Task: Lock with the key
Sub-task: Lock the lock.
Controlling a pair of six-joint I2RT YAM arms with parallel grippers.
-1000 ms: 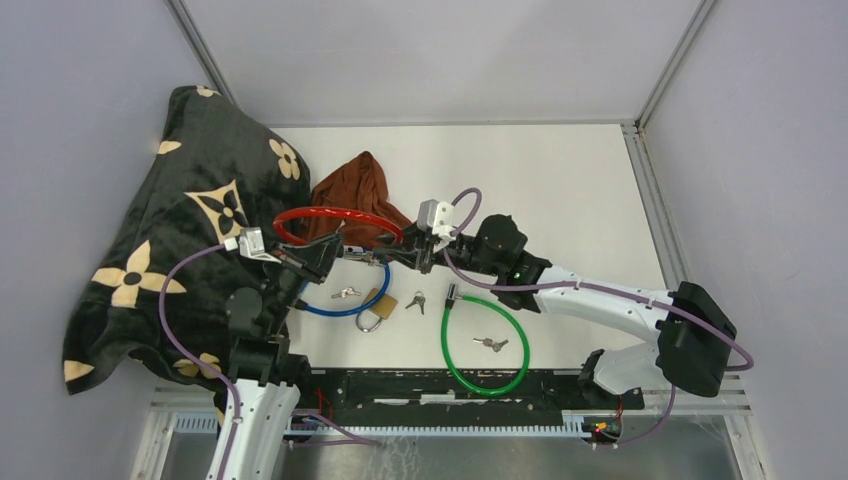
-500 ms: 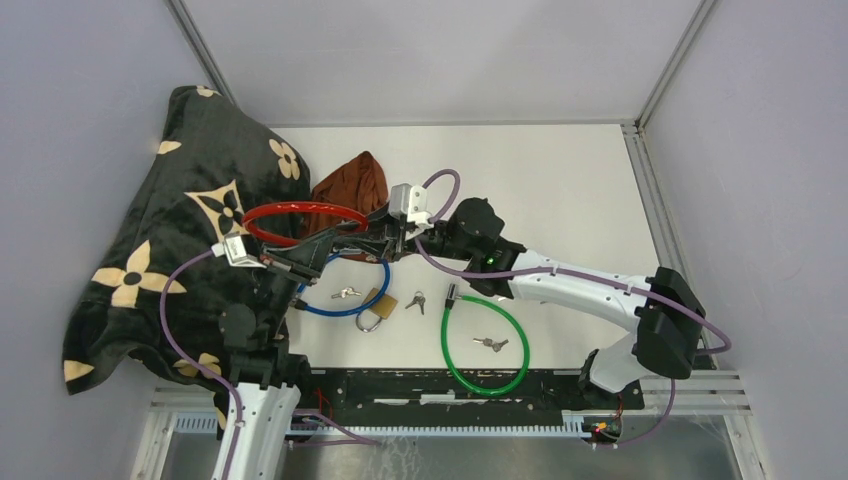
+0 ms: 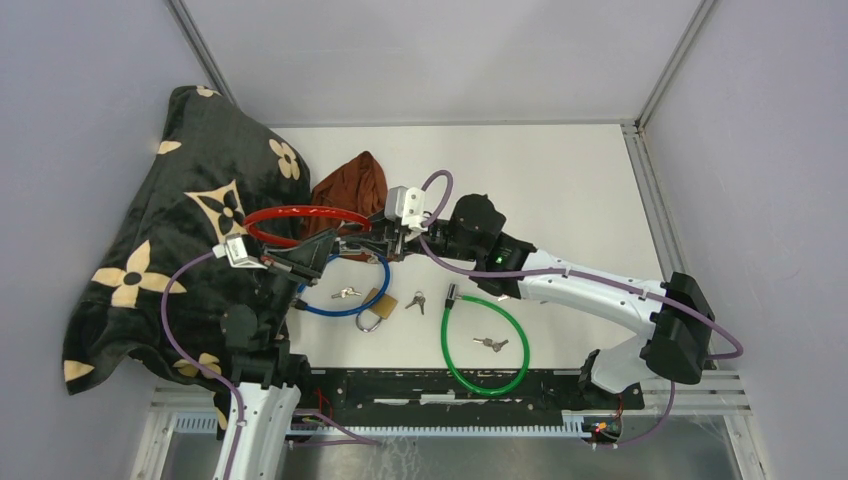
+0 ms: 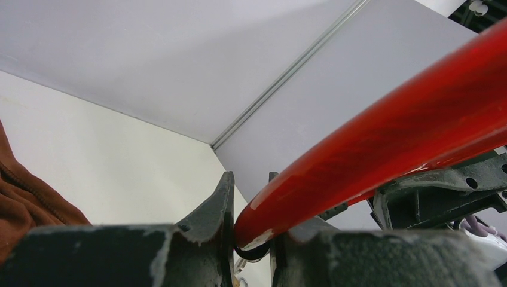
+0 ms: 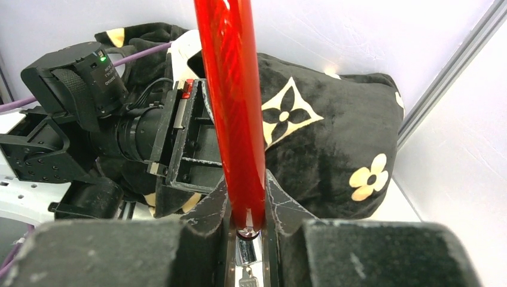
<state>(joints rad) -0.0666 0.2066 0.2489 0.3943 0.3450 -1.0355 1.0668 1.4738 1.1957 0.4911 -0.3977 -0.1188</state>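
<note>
Seen from above, the red cable lock (image 3: 305, 216) hangs over the table (image 3: 560, 190) as a flat oval, its long axis running left to right and its ends meeting between the arms. Only the wrist views show the grips. The left tool (image 4: 251, 239) is nearly closed on one red end that slants up to the right, while the right tool (image 5: 246, 230) pinches the other end, which rises straight up, with a silvery metal piece (image 5: 246, 263) just beneath.

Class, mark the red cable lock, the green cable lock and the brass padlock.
red cable lock (image 5: 233, 89), right wrist view, mid-cable.
green cable lock (image 3: 526, 347), top external view, loop's right side.
brass padlock (image 3: 382, 303), top external view, body.
</note>
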